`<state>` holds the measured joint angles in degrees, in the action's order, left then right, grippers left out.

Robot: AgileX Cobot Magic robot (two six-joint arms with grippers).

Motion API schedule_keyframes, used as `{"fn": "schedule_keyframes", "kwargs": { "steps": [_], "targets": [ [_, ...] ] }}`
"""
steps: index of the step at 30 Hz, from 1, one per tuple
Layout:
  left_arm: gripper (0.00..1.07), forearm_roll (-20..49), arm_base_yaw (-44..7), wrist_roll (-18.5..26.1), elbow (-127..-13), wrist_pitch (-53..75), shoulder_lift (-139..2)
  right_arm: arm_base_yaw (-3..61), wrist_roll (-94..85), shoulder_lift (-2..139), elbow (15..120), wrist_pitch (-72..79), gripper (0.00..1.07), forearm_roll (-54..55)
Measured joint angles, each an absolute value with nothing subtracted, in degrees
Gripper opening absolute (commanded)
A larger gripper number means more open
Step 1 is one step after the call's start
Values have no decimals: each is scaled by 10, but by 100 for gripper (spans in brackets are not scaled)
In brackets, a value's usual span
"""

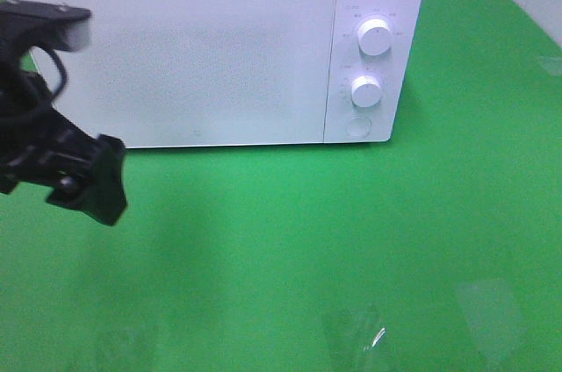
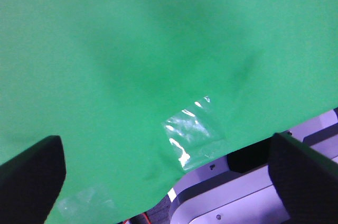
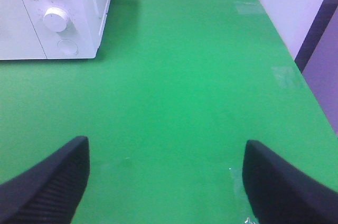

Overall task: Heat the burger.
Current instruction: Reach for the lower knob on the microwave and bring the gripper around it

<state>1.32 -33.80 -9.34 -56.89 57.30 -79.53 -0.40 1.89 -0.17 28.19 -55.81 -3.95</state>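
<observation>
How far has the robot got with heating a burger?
Hard to say. The microwave door is shut and no burger shows anywhere, so it may already be inside. Nothing is in hand: the jaws of both arms stand open and empty. Possibly left: turning a dial to start the heating.

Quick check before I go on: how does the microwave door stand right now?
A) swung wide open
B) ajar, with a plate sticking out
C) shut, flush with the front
C: in the exterior high view the microwave door lies flush beside the control panel, with no gap and no interior showing.
</observation>
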Motion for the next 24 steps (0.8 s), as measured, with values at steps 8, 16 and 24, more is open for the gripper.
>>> {"fn": "schedule_keyframes", "kwargs": {
  "steps": [8,16,24],
  "targets": [
    [99,6,-195,-69,-569,626,-657,-4,19,-2,282,-558,76,-40],
    [99,0,-101,-14,-568,692,-537,-4,19,-2,282,-558,76,-40],
    [99,0,-97,-3,-514,694,-426,-4,19,-2,282,-558,76,-40]
  ]
}}
